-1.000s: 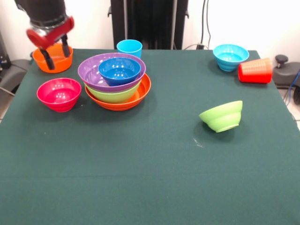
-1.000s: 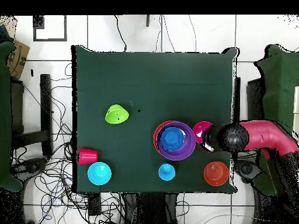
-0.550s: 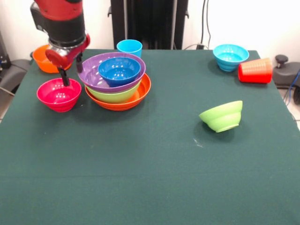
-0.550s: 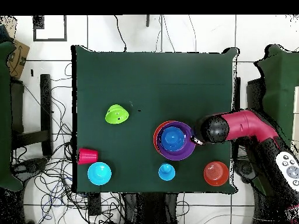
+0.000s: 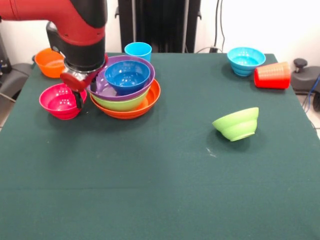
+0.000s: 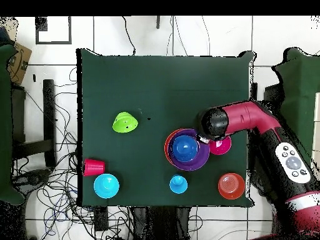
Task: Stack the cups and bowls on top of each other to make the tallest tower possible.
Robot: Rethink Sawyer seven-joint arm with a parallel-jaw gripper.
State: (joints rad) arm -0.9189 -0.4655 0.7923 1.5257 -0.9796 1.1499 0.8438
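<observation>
The gripper [image 5: 85, 95] hangs between the magenta-red bowl [image 5: 59, 102] and the tower [image 5: 126, 90], its fingers spread apart and holding nothing; one finger [image 5: 78, 100] dips over the magenta-red bowl's rim. The tower, topped by the dark blue bowl [image 5: 127, 76], stands just beside that bowl.

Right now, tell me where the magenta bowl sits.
Front view: the magenta bowl sits at the table's left, beside the tower, under the end effector.
</observation>
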